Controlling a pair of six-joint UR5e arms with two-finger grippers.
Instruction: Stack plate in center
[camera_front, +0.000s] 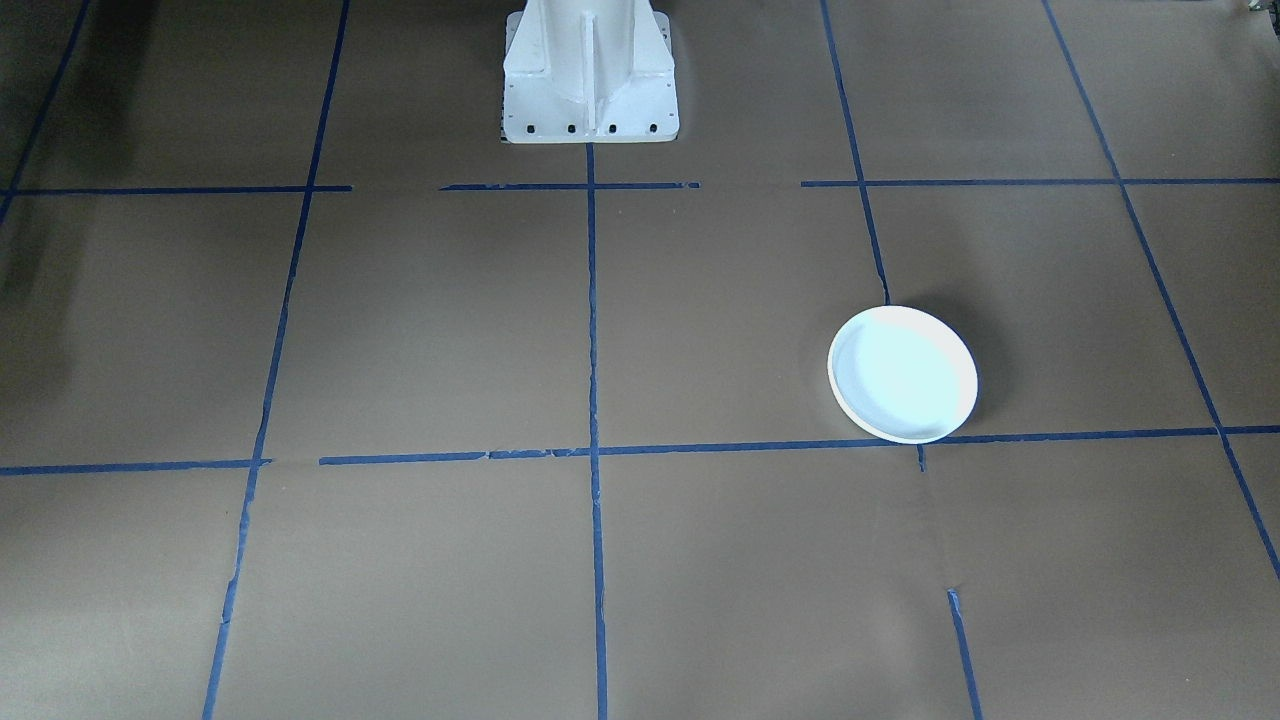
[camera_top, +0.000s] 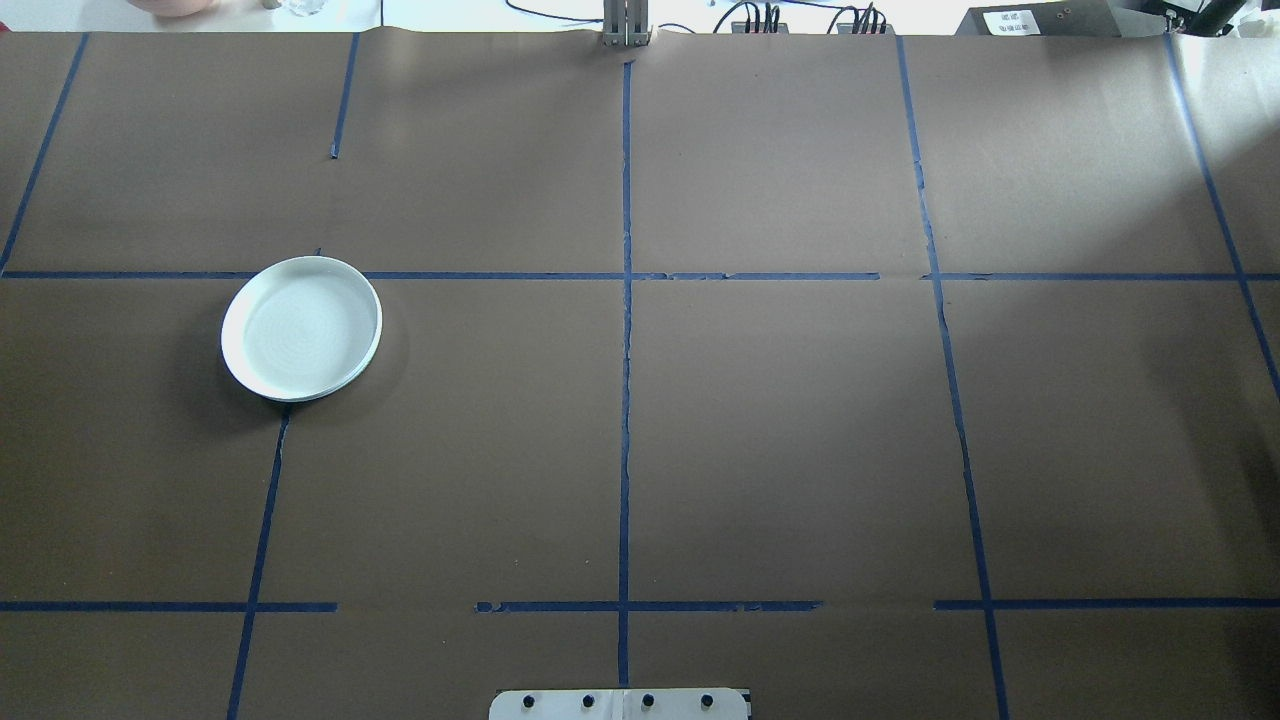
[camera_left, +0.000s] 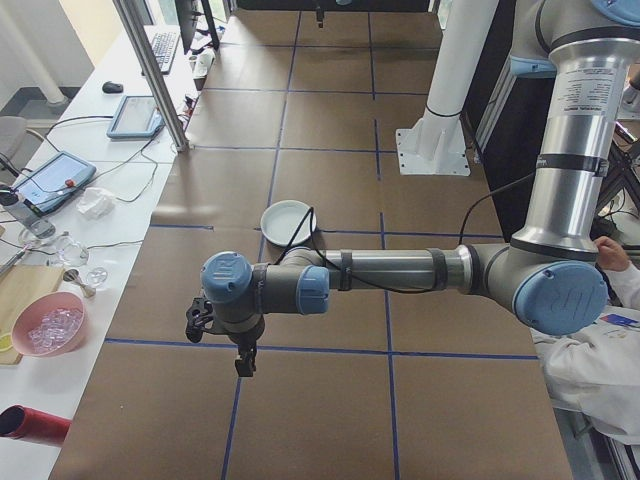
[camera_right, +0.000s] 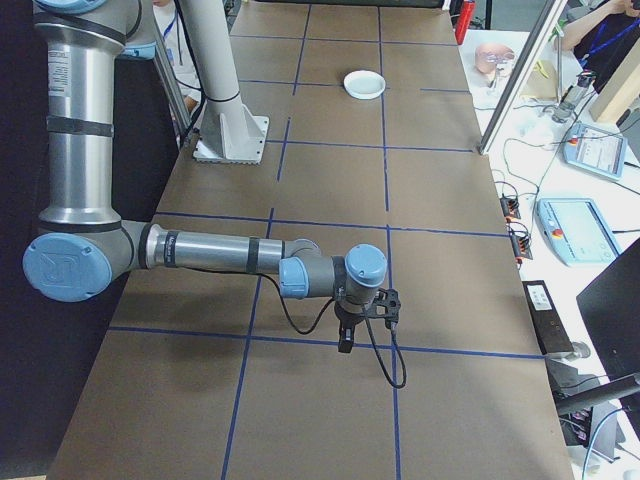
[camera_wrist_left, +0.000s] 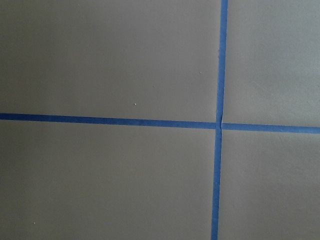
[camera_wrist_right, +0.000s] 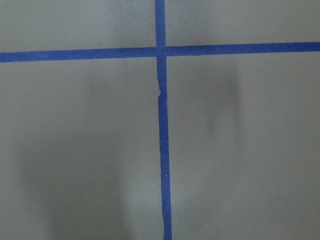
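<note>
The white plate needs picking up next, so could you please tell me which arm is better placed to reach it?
Probably the left arm. The white plate lies in the left half of the overhead view, the robot's left side, well off the centre tape line. Neither pincer is near it; both hang over bare table in the side views.

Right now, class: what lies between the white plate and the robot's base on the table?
In the overhead view, only bare brown paper crossed by blue tape lines lies between the white plate and the robot's base.
</note>
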